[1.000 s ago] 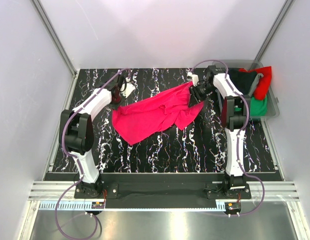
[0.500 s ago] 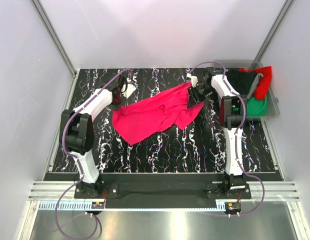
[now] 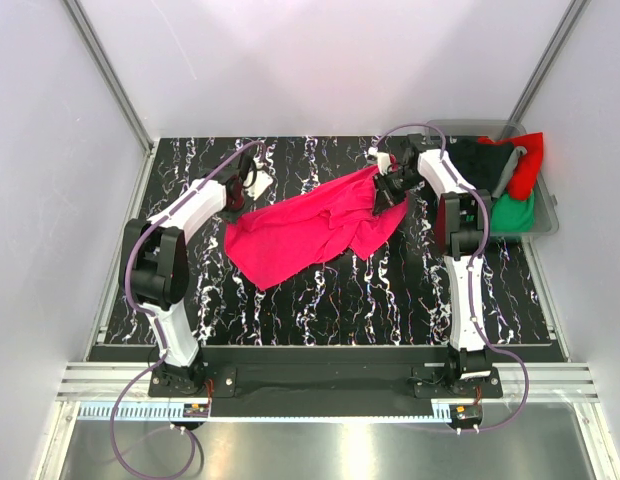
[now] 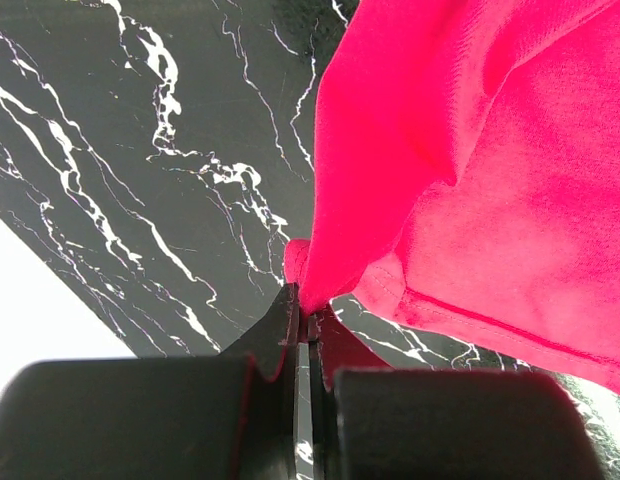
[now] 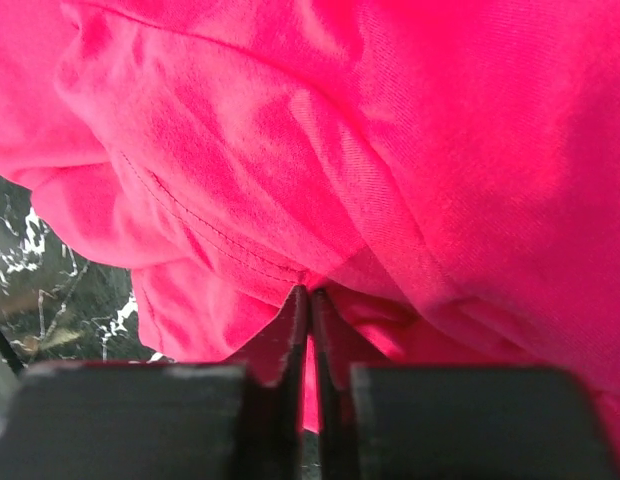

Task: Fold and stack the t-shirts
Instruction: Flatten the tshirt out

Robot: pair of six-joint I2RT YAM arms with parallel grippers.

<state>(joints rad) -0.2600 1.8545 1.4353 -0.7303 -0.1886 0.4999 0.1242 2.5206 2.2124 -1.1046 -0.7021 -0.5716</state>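
A crimson-pink t-shirt (image 3: 310, 228) lies crumpled across the middle of the black marbled table. My left gripper (image 3: 235, 198) is shut on its left edge; the left wrist view shows the jaws (image 4: 307, 312) pinching a fold of the pink cloth (image 4: 470, 180). My right gripper (image 3: 387, 187) is shut on the shirt's far right corner; in the right wrist view the jaws (image 5: 310, 295) pinch pink cloth (image 5: 320, 150) that fills the frame. Black (image 3: 487, 157), red (image 3: 527, 162) and green (image 3: 515, 213) tees sit in the bin at the right.
A grey plastic bin (image 3: 547, 220) stands at the table's far right edge beside the right arm. A small white piece is part of the left gripper's mount. White walls and metal rails enclose the table (image 3: 390, 300).
Both grippers have barely moved with the shirt's edges in them. The shirt's shape has barely changed.
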